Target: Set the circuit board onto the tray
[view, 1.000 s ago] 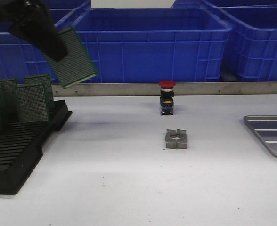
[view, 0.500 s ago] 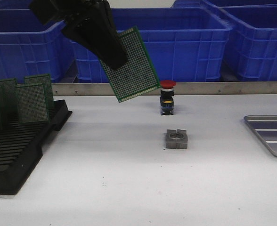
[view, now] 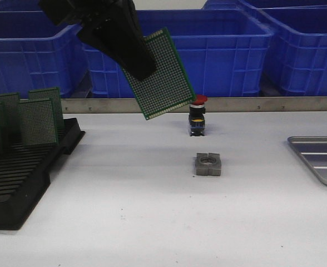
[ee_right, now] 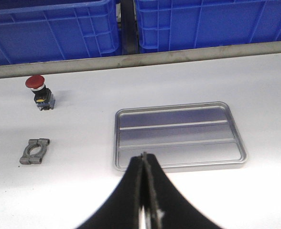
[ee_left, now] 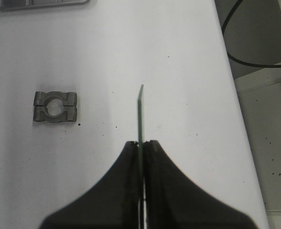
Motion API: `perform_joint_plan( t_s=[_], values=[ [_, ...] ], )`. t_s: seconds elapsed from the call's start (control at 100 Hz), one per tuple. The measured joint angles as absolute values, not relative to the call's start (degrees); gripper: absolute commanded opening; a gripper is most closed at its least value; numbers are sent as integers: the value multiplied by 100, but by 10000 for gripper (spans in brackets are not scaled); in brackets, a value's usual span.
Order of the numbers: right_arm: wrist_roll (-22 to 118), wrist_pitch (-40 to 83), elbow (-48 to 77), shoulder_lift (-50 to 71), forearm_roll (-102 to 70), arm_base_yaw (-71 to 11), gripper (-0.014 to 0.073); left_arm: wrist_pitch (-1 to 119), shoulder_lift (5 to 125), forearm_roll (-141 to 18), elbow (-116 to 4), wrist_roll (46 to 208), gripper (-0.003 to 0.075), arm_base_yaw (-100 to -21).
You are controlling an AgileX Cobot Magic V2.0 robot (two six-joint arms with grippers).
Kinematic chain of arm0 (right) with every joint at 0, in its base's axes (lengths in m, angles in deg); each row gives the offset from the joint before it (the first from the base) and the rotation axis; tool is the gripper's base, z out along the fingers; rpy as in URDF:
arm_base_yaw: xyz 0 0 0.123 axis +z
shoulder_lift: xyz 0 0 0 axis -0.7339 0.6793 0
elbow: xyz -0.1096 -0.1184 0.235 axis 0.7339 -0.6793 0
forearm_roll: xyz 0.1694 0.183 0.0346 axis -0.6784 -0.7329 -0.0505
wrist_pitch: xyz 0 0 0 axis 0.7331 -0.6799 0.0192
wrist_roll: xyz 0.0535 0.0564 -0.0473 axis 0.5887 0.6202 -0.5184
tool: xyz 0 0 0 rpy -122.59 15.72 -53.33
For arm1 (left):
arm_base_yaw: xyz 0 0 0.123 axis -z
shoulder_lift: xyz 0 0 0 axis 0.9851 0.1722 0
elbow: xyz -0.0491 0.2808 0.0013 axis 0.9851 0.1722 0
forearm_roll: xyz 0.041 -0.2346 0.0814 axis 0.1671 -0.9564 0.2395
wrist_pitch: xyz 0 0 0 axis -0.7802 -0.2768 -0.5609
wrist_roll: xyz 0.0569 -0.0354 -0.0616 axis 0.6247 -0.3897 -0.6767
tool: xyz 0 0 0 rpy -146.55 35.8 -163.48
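A green perforated circuit board hangs tilted in the air above the middle of the table, with my left gripper shut on its upper left part. From the left wrist the board shows edge-on, pinched between the black fingers of the left gripper. The silver-grey tray lies at the table's right edge, far to the right of the board. It shows whole and holds nothing in the right wrist view. My right gripper hovers shut and empty above the tray's near rim.
A black slotted rack at the left holds several upright green boards. A red-capped push button and a grey metal clamp block stand mid-table, below the carried board. Blue crates line the back behind a metal rail.
My left arm has carried the board from above the rack rightward to the middle of the table, slowing in the last half second. My right gripper has risen and turned; nothing else has moved.
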State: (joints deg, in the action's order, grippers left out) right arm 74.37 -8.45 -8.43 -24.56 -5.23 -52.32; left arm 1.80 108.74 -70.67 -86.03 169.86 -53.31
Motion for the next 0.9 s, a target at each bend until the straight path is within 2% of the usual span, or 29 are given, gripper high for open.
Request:
perform_joint_plan(
  t_s=[0.11,0.18,0.27,0.37,0.51,0.62,0.72,0.9],
  values=[
    [7437,-870,-805,-2232,-558,-5232,-13,180,10874,-7072,-8603,16986,-18,-5331],
    [7437,-907,-805,-2179,-637,-5232,90,180,10874,-7081,-8603,16986,-18,-5331],
    [7437,-956,-805,-2164,-788,-5232,261,180,10874,-7081,-8603,16986,-18,-5331],
    [7437,-965,-805,-2164,-952,-5232,375,180,10874,-7081,-8603,16986,-18,-5331],
    [7402,-902,-805,-2164,-1131,-5232,393,180,10874,-7081,-8603,16976,-18,-5331],
    [6801,-859,-747,-1989,-1536,-5232,393,180,10874,-7085,-8603,16976,-18,-5331],
    [5719,-836,-683,-1621,-2326,-5232,393,180,10874,-7085,-8603,16976,-18,-5331],
    [2863,-1108,-529,-515,-4410,-5232,393,180,10874,-7085,-8603,16976,-18,-5331]
  ],
)
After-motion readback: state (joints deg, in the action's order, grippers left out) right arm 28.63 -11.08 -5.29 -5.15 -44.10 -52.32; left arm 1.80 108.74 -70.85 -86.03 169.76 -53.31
